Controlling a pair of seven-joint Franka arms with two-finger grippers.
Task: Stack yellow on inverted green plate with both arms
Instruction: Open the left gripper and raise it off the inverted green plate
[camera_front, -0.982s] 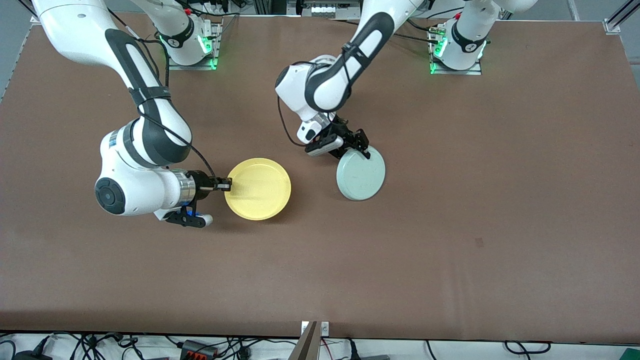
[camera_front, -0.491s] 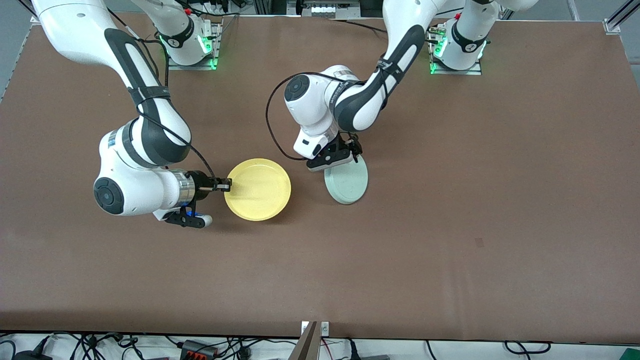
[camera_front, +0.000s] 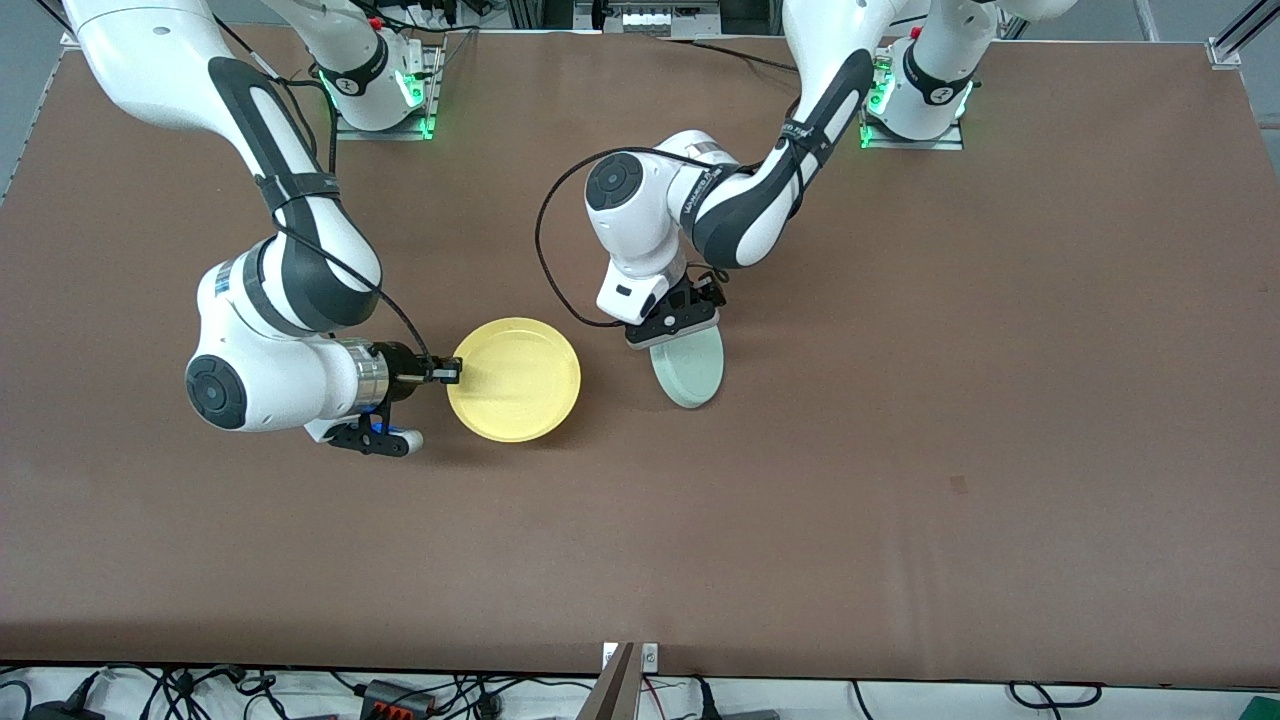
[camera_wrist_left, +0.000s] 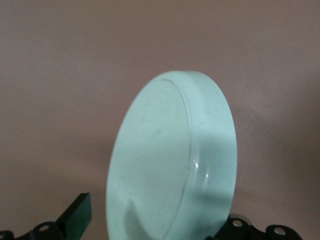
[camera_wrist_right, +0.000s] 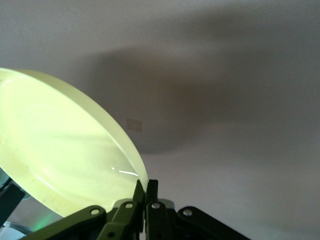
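Currently, at the right arm's end of the brown surface (camera_front: 900, 520), the yellow plate (camera_front: 514, 379) is held level at its rim by the right tool (camera_front: 448, 373), clenched on the edge; the wrist view shows the fingers (camera_wrist_right: 145, 192) pinched together over the rim. Over the last second this plate has hardly shifted. Toward the middle, the green plate (camera_front: 687, 367) is being released at its rim by the left tool (camera_front: 684, 322) and has been swung from nearly flat to steeply tilted, almost edge-on, and carried closer to the yellow plate. It is judged that the flip is under way and not finished; stacking is not yet begun. Nothing else is seen on the surface. Along the lower edge, cables (camera_front: 420, 692) are seen off the surface.
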